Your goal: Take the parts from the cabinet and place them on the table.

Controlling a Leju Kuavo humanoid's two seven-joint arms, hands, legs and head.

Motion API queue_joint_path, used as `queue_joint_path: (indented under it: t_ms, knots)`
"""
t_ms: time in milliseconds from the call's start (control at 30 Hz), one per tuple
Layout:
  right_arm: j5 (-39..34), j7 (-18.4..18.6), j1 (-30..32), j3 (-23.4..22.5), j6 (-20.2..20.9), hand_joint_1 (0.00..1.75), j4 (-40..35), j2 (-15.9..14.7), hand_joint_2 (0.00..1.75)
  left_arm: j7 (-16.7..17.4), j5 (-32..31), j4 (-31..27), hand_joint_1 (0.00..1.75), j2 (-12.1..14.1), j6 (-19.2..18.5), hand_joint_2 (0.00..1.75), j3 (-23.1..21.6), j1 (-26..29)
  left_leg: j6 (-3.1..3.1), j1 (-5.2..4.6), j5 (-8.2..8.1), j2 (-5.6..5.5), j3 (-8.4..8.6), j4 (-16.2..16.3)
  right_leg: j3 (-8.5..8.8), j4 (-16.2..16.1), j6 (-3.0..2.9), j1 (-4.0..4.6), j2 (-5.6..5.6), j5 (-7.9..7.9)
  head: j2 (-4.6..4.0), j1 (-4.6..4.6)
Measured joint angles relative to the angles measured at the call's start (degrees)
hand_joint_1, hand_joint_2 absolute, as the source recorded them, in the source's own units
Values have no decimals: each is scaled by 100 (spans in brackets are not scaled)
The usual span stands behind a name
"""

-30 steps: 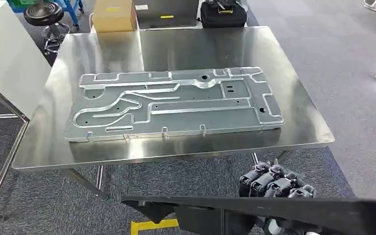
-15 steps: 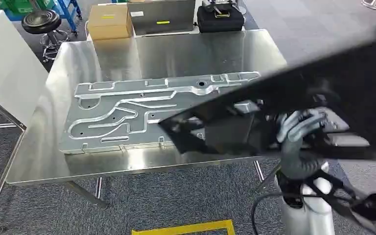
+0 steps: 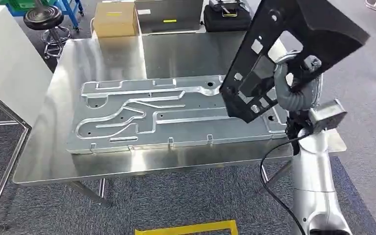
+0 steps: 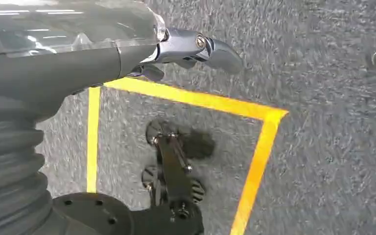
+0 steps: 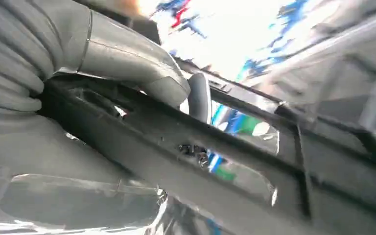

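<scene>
Carry step: right robot hand (image 3: 293,81) grasps black part (image 3: 293,44) aloft over metal panel (image 3: 166,115) end on tabletop (image 3: 186,49); left robot hand (image 4: 196,49) released; next lower flat beside panel

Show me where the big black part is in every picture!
Head view: the black part stands tilted at the upper right, above the table's right end, held by the right hand.
Right wrist view: the black part crosses the picture as a dark slotted frame.
Left wrist view: not in it.
Shared landmark: the right hand's grey thumb on the part.
</scene>
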Motion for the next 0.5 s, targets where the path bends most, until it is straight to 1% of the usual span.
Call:
queue_joint_path:
  t_ms: [33,67,100,133,167,200,233,267,300,333,400,433,467,500]
  knots:
    - [201,71,-111,4,-151,175,119,-48,175,-4,0,0,0,0,0,175,0,-22,31,1,2,-2,-5,-4,-129,265,7,2,-2,-179,0,0]
    - [532,188,-248,46,-396,175,269,-79,175,-4,0,0,0,0,0,175,0,-25,39,-2,2,-9,-7,-4,-365,755,18,6,1,-417,0,0]
    - [1029,374,-393,140,-707,175,457,-94,175,-4,0,0,0,0,0,175,0,-19,43,-11,-1,-9,-6,-2,-616,1238,32,6,1,-594,0,0]
    - [1353,512,-484,223,-903,175,590,-107,175,-7,0,0,0,0,0,175,0,-20,48,-14,-5,-7,-8,1,-760,1495,37,6,0,-664,0,0]
    - [1935,735,-633,411,-1215,175,842,-138,175,-7,0,0,0,0,2,175,0,-23,46,-15,-8,-6,-5,2,-900,1697,42,5,0,-633,0,0]
    - [2525,958,-778,584,-1464,175,1060,-157,175,-11,0,0,0,0,0,175,0,-23,44,-15,-17,-8,6,5,-839,1514,34,2,-1,-435,0,0]
    - [3152,1239,-957,772,-1670,175,1281,-166,175,-17,0,0,0,-2,2,175,0,-25,35,-15,-28,-12,16,11,-676,1134,20,-4,-1,-178,0,0]
    - [3766,1523,-1165,951,-1817,175,1510,-164,175,-20,0,0,0,-2,2,175,0,-28,18,-15,-40,-17,27,20,-475,694,3,-9,-2,62,0,0]
    - [4655,1980,-1511,1242,-1942,175,1888,-157,175,-20,0,0,0,-9,4,175,0,-43,-13,-18,-61,-17,33,38,-212,100,-27,-8,0,307,0,0]
    - [5171,2274,-1737,1457,-2000,175,2158,-140,175,-22,0,0,0,-11,15,175,0,-56,-45,-59,-76,-13,6,49,-129,6,-36,34,9,200,0,0]
    - [6138,2805,-2162,1931,-1997,175,2805,-17,175,-22,0,0,0,-11,18,175,0,-71,-99,-45,-57,-18,-7,35,-158,-58,-75,41,11,210,0,0]
    - [6542,3028,-2402,2169,-1984,175,3218,77,175,-20,0,0,0,-20,18,175,0,-63,-149,-42,-47,-13,3,1,-165,-54,-125,71,21,203,0,0]
    - [6811,3179,-2587,2379,-1966,175,3578,185,175,-20,0,0,0,-24,18,175,0,-67,-187,-42,-64,-14,17,-2,-141,-101,-176,32,30,226,0,-2]
    - [7001,3285,-2739,2552,-1960,175,3856,305,175,-17,0,0,0,-26,18,175,0,-71,-221,-22,-119,-19,-1,68,-100,-143,-207,22,18,237,0,0]
